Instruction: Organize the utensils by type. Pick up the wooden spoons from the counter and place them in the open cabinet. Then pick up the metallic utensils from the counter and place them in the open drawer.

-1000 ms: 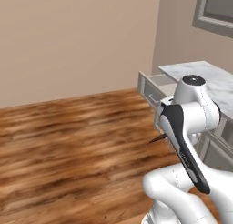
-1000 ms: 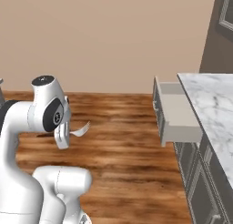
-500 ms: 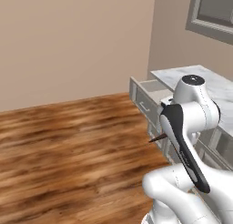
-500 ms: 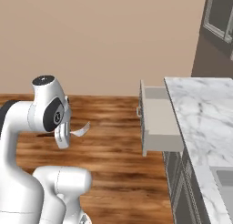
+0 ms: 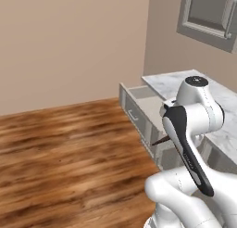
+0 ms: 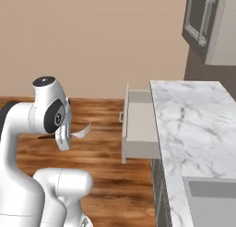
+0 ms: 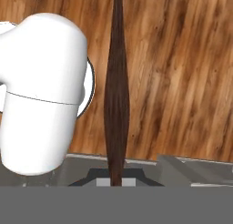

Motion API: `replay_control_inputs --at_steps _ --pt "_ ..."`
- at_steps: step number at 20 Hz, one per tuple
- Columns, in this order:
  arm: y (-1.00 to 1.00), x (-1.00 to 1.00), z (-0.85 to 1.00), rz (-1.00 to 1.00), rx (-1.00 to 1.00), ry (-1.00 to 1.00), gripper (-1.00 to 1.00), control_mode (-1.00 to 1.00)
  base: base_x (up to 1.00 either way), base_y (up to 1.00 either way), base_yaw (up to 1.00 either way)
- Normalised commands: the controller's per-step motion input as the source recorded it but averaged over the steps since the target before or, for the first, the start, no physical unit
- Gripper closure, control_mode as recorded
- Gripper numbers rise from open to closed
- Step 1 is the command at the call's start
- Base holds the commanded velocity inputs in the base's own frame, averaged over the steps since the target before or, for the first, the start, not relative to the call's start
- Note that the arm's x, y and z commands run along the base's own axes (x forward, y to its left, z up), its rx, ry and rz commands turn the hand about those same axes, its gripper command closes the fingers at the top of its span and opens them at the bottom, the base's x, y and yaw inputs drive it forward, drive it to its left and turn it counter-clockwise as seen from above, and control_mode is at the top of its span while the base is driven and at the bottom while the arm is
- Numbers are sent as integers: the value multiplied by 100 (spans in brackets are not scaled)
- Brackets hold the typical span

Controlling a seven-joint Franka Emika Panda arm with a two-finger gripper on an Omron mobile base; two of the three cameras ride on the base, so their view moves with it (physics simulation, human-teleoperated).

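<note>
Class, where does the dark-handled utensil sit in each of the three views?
Left base view: utensil, dark tip poking out left of the arm, centre-right.
Right base view: its pale end beside the arm, left of centre.
Hand view: handle up the middle.
Shared landmark: wood floor.

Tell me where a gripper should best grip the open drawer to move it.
The small bar handle on its front, coming from the floor side: the drawer is pulled out from the counter and the bar stands off the flat front, so fingers can close across it.
</note>
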Motion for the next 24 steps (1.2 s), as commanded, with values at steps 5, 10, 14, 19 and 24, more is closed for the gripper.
replay_control_inputs --at_steps 5,10,14,19,24 --pt "0 0 0 0 0 0 100 100 36 -49 0" --pt "0 0 0 0 0 0 100 100 38 -43 0" --pt "0 0 0 0 0 0 100 100 53 -36 0" --pt "0 0 0 0 0 0 100 100 52 -33 0" --pt "0 0 0 0 0 0 100 100 45 -27 0"
